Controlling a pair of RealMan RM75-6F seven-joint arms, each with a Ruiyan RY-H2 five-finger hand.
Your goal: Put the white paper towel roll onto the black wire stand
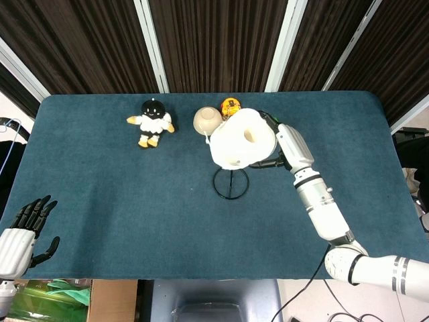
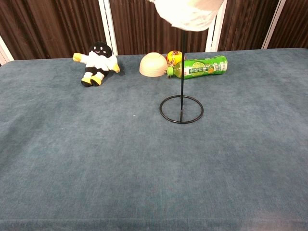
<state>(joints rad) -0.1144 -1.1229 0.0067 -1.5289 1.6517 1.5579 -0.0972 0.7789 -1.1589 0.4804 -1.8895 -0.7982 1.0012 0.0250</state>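
Observation:
The white paper towel roll (image 1: 242, 139) hangs in the air over the black wire stand (image 1: 231, 183), its core hole facing up in the head view. My right hand (image 1: 269, 162) grips the roll from its right side, and the roll hides only the fingertips. In the chest view only the roll's underside (image 2: 190, 12) shows at the top edge, and the stand's upright rod (image 2: 182, 72) reaches up to it from the ring base (image 2: 181, 109). Whether the rod's tip is inside the core cannot be told. My left hand (image 1: 30, 228) is open at the table's front-left corner.
Along the back of the table lie a black and white plush toy (image 2: 96, 62), an upturned beige bowl (image 2: 153, 64), a small orange toy (image 1: 230, 106) and a green bottle (image 2: 199, 66) on its side. These last three sit just behind the stand.

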